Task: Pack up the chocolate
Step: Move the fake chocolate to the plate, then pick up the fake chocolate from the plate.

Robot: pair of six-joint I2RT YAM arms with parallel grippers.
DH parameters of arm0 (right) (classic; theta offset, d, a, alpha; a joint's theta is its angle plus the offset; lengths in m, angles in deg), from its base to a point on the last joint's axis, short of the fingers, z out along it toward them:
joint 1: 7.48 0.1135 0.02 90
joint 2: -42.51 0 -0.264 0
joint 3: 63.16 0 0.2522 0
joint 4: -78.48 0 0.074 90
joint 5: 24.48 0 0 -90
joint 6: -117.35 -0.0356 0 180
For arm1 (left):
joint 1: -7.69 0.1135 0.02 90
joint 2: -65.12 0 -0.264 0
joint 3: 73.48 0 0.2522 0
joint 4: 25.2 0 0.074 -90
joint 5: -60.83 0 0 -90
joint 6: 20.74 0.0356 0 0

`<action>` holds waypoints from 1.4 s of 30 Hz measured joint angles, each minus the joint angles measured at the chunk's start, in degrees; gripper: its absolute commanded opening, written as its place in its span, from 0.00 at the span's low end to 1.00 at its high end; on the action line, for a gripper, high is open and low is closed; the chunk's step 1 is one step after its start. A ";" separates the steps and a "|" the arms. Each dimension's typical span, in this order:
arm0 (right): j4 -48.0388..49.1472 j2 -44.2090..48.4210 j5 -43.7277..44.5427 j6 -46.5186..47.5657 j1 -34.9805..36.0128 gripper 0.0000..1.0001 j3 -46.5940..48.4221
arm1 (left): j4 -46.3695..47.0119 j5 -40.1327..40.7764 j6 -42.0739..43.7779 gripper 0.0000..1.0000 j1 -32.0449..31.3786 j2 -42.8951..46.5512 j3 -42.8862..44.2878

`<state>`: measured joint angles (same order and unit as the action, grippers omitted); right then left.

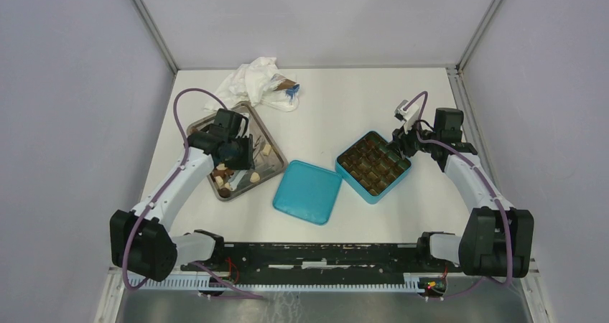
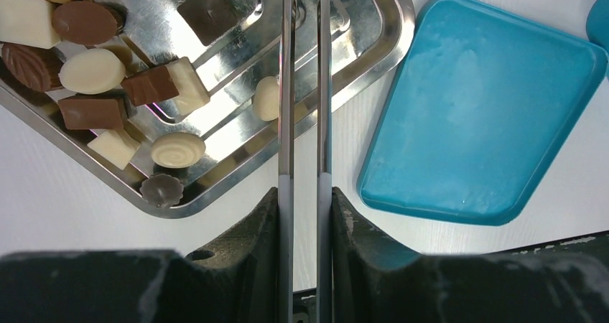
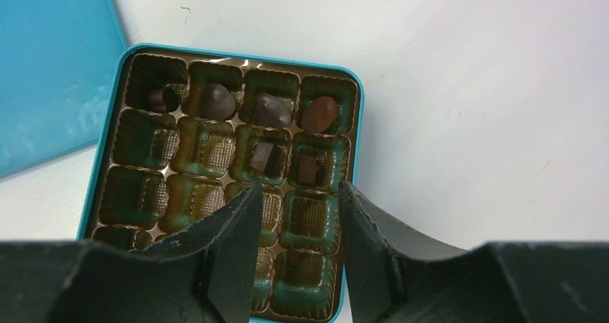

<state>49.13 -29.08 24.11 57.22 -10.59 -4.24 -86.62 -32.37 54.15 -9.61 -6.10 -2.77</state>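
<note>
Several chocolates, dark, mid-brown and cream, lie in a steel tray at the left. My left gripper hovers over the tray, shut on thin metal tweezers. Their blades stand slightly apart with nothing seen between them, and the tips are out of view. A cream piece lies just left of the blades. The open teal box holds several dark pieces in its far rows. My right gripper is open and empty above the box's near cells.
The teal lid lies flat between tray and box. It also shows in the left wrist view. A crumpled white cloth with a blue-brown wrapper sits behind the tray. Grey walls enclose the table.
</note>
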 measured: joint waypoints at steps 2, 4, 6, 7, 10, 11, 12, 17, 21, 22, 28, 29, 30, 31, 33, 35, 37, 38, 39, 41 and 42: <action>-0.02 -0.22 0.00 0.00 0.00 0.49 0.00 | -0.44 0.74 -0.17 0.30 -0.63 0.35 0.00; -0.02 -0.37 0.00 0.00 0.00 0.49 0.00 | -0.59 1.46 -0.92 0.33 -1.42 0.35 0.00; -0.04 -0.39 0.00 0.00 0.00 0.49 0.00 | -0.74 2.19 -1.38 0.36 -2.14 0.35 0.00; -0.04 -0.39 0.00 0.00 0.00 0.49 0.00 | -0.76 2.78 -1.62 0.37 -2.51 0.33 0.00; -0.04 -0.39 0.00 0.00 0.00 0.49 0.00 | -0.76 3.87 -2.21 0.42 -3.54 -0.26 0.00; -0.04 -0.42 0.00 0.00 0.00 0.49 0.00 | -0.79 4.39 -2.36 0.43 -3.91 -0.59 0.00; -0.04 -0.42 0.00 0.00 0.00 0.49 0.00 | -0.83 4.74 -2.47 0.44 -4.24 -0.94 0.00; -0.04 -0.42 0.00 0.02 0.00 0.49 0.00 | -1.20 5.88 -2.60 0.44 -4.98 -2.60 0.44; -0.07 -0.42 0.00 0.04 0.00 0.49 0.00 | -1.29 6.19 -2.60 0.43 -5.03 -4.00 0.76; -0.07 -0.42 0.00 0.04 0.00 0.49 0.00 | -1.29 6.21 -2.60 0.43 -5.03 -4.28 0.81; -0.31 -0.42 0.00 0.07 0.00 0.49 0.00 | -1.31 6.32 -2.60 0.39 -5.22 -6.05 0.96; -0.39 -0.42 0.00 0.09 0.00 0.49 0.00 | -1.25 6.34 -2.60 0.36 -5.31 -6.27 1.01; -0.44 -0.39 0.00 0.15 0.00 0.49 0.00 | -1.27 6.32 -2.60 0.33 -5.35 -6.43 1.07; -0.46 -0.42 0.00 0.20 0.00 0.49 0.00 | -1.25 6.34 -2.60 0.30 -5.40 -6.54 1.11; -0.46 -0.42 0.00 0.22 0.00 0.49 0.00 | -1.27 6.36 -2.60 0.23 -5.57 -6.71 1.29; -0.46 -0.39 0.00 0.24 0.00 0.49 0.00 | -1.25 6.40 -2.60 0.14 -5.62 -6.88 1.38; -0.46 -0.42 0.00 0.24 0.00 0.49 0.00 | -1.25 6.54 -2.60 0.06 -5.62 -6.95 1.38; -0.46 -0.42 0.00 0.24 0.00 0.49 0.00 | -1.25 6.60 -2.60 0.04 -5.62 -6.95 1.38; -0.46 -0.42 0.00 0.24 0.00 0.49 0.00 | -1.25 6.69 -2.60 0.03 -5.66 -6.95 1.40; -0.46 -0.42 0.02 0.31 0.00 0.51 0.00 | -1.25 7.04 -2.60 0.02 -5.68 -6.86 1.40; -0.46 -0.42 0.02 0.39 0.00 0.53 0.00 | -1.25 7.30 -2.60 0.02 -5.68 -6.69 1.40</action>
<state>48.67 -29.50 24.13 57.61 -10.59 -4.24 -87.87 -25.07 51.54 -15.29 -12.79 -1.38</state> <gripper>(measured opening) 0.491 0.403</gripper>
